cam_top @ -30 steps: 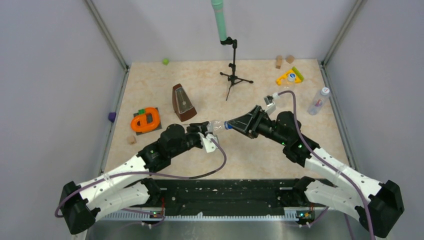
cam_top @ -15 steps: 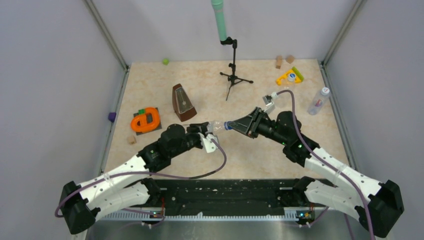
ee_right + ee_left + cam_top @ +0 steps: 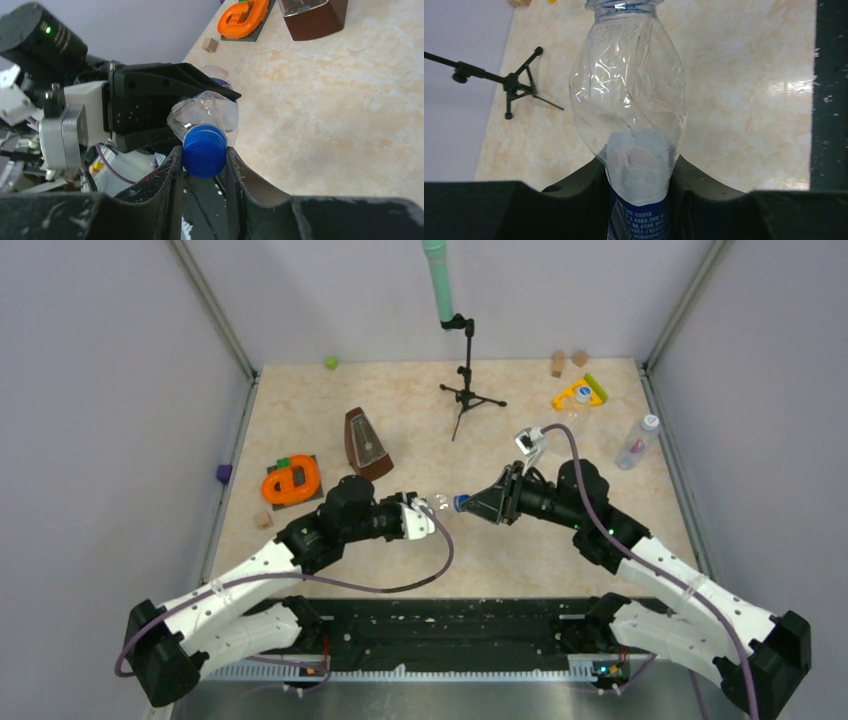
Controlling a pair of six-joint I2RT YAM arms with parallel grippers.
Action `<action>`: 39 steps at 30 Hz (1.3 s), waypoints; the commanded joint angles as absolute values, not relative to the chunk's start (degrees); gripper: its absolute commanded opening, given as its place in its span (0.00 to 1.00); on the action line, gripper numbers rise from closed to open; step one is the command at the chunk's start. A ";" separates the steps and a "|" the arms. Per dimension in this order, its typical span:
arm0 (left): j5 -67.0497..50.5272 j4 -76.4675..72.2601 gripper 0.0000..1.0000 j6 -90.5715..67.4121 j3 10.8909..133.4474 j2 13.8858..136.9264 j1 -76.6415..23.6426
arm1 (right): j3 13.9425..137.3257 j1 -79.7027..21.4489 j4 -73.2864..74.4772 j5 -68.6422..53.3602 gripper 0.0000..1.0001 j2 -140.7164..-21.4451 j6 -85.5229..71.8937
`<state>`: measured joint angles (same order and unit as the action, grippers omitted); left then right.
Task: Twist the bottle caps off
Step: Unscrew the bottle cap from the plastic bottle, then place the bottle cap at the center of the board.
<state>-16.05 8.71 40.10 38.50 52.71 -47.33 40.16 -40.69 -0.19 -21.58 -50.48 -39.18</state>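
Observation:
A clear, crumpled bottle [image 3: 629, 100] with a blue-and-white label lies sideways above the table, and my left gripper [image 3: 639, 170] is shut on its labelled body. Its neck [image 3: 624, 6] points away from that gripper and carries the blue cap. My right gripper [image 3: 202, 156] is shut on the dark blue bottle cap [image 3: 203, 151], just in front of the bottle's shoulder [image 3: 200, 112]. From above, the cap [image 3: 461, 503] sits on the bottle's neck, at its right end. A second clear bottle [image 3: 634, 448] with a white cap [image 3: 650, 422] stands at the right edge.
A brown metronome [image 3: 366, 445] and an orange toy on a dark plate [image 3: 291, 481] stand at the left. A microphone tripod [image 3: 468, 395] is at the back centre. A yellow-green toy [image 3: 580, 393] and wooden blocks [image 3: 557, 364] lie at the back right.
My right gripper closed on the blue cap and turned, and the cap still sits on the bottle's neck. The left gripper kept its hold and shifted slightly.

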 commanded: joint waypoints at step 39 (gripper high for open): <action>-10.86 -9.25 0.00 23.25 28.51 29.92 -42.45 | 55.26 -39.24 5.37 -4.55 0.00 -74.20 -22.47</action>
